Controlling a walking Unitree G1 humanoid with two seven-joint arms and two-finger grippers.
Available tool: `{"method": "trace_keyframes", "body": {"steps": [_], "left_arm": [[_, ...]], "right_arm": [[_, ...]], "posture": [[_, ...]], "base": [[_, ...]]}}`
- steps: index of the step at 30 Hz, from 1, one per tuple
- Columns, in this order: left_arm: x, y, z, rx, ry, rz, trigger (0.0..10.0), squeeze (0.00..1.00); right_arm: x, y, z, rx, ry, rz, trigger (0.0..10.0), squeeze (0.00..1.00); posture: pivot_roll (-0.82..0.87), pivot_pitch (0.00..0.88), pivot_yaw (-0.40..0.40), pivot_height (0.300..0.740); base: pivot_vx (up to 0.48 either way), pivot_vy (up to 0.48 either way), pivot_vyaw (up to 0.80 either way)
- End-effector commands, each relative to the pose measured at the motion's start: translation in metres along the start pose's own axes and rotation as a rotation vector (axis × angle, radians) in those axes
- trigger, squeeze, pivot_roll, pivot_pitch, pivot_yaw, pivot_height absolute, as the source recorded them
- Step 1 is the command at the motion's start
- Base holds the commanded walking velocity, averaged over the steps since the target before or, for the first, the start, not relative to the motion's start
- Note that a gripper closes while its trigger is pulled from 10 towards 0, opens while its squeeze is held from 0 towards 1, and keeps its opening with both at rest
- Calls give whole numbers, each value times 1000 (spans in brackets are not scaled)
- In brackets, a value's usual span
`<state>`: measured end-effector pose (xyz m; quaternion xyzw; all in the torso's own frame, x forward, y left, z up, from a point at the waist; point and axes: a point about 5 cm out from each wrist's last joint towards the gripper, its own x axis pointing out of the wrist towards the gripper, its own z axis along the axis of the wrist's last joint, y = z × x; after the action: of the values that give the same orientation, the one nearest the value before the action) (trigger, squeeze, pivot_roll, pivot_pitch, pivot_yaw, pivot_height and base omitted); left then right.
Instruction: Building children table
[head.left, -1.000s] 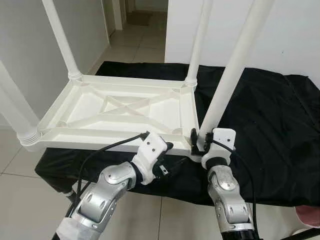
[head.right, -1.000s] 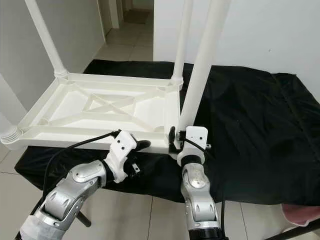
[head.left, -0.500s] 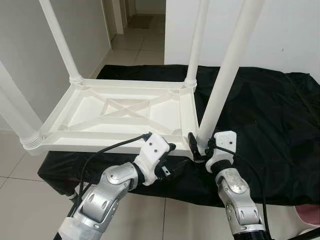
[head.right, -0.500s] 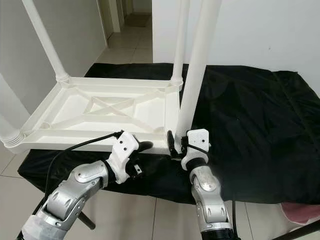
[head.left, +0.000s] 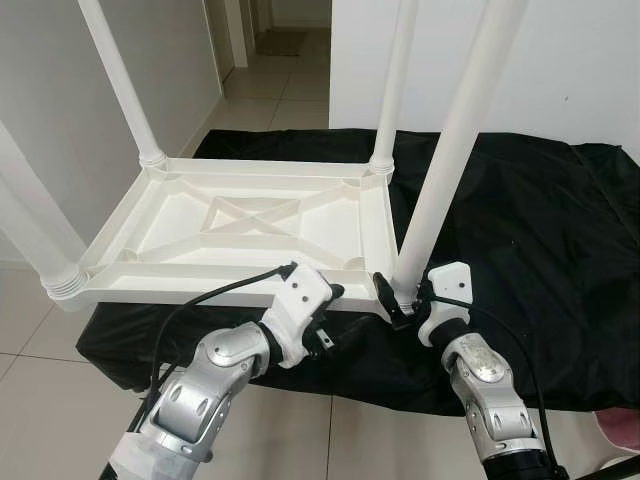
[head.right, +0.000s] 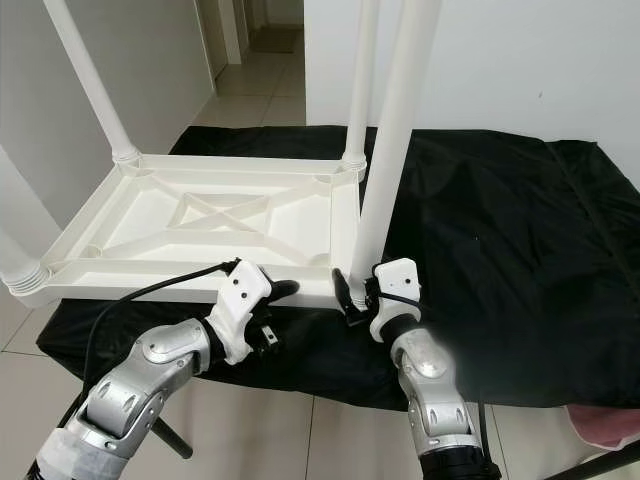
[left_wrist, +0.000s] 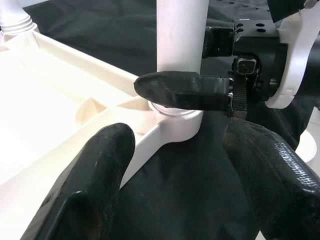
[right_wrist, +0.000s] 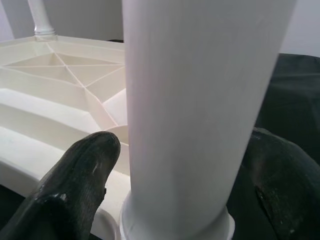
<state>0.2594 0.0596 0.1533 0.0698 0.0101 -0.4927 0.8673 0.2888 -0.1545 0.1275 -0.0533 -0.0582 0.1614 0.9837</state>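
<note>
I see the white plastic children's table top (head.left: 240, 225) lying upside down on a black cloth (head.left: 530, 230) draped over a low stand. Its underside is a shallow moulded tray with raised straight ribs and a crossed X brace in the centre, smooth and slightly glossy.

Four round white legs stand up from the corner sockets. Far left leg (head.left: 122, 85) and far right leg (head.left: 392, 80) are slim smooth tubes with ringed collars at the base. Near left leg (head.left: 30, 225) ends in a ribbed, threaded-looking collar. Near right leg (head.left: 455, 150) leans slightly rather than standing plumb.

Right gripper (head.left: 400, 300): black fingers spread to either side of the near right leg's base, right at the socket. In the right wrist view the matte, grainy fingers (right_wrist: 75, 185) flank the smooth tube with a gap on each side; I read them as apart, not clamped.

Left gripper (left_wrist: 177, 165): fingers apart, at the table's near rim just beside that same corner socket; one fingertip (head.left: 335, 291) rests at the rim. Rounded rubbery pads, nothing held between them.

Floor (head.left: 270, 95): pale glossy tiles.
</note>
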Motion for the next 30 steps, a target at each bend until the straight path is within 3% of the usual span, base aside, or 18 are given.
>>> {"method": "trace_keyframes", "body": {"steps": [1, 21, 30], "left_arm": [[-2, -2, -2, -3, 12, -34, 10000, 0], [2, -2, -3, -13, 8, -42, 10000, 0], [6, -9, -6, -25, 8, -67, 10000, 0]], "right_arm": [[2, 2, -2, -3, -4, 23, 10000, 0], [14, 0, -2, -9, -16, 60, 10000, 0], [17, -5, 0, -23, -26, 48, 10000, 0]], "posture": [[-52, 21, 62, 740], [-80, 24, 64, 740], [-97, 31, 59, 740]], "base": [[0, 0, 0], [0, 0, 0], [0, 0, 0]]}}
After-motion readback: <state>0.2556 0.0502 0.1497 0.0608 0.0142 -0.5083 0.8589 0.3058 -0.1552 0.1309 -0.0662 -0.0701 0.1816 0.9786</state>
